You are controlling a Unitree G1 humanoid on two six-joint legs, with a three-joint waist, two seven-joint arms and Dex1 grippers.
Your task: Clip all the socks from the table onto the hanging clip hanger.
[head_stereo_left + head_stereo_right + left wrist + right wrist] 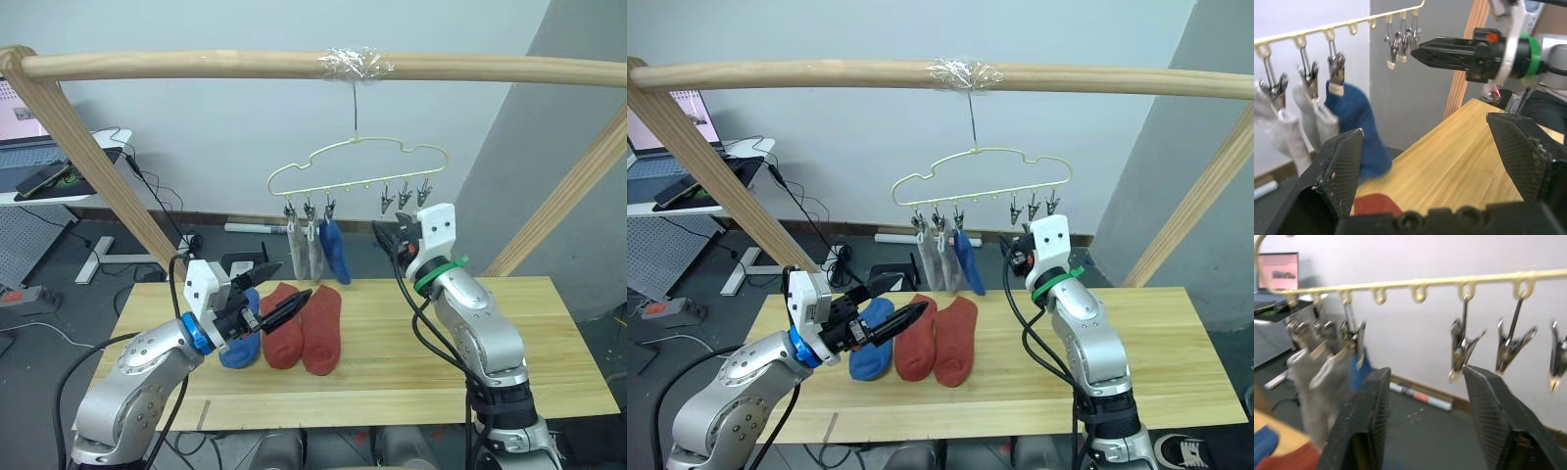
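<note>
The left end effector (277,295) is hovering high over the table (549,323) with its two black fingers spread apart, grasping nothing. Its tips are sitting well above the near rust-red sock (282,329), with the second rust-red sock (321,329) just beside that one and a blue sock (240,343) lying partly under the wrist. All three are lying flat and side by side at the left-middle of the table.

The right end effector (1425,406) is raised up near the clip hanger (358,166), fingers parted and empty, pointing at the free metal clips (403,198) on the hanger's right half. The nearest free clip is hanging just in front of its fingertips in the right wrist view.

Two light grey socks (304,250) and one blue sock (334,251) are already hanging from the left three clips.

Handling judgement: the socks are looking soft, light and floppy, so they are likely drooping and folding when lifted; not fragile, not slippery. The best hold is probably a pinch at the cuff edge, leaving a bit of fabric sticking out for the clip to bite. The near rust-red sock is the closest target for the left end effector; three socks and three clips are remaining.
</note>
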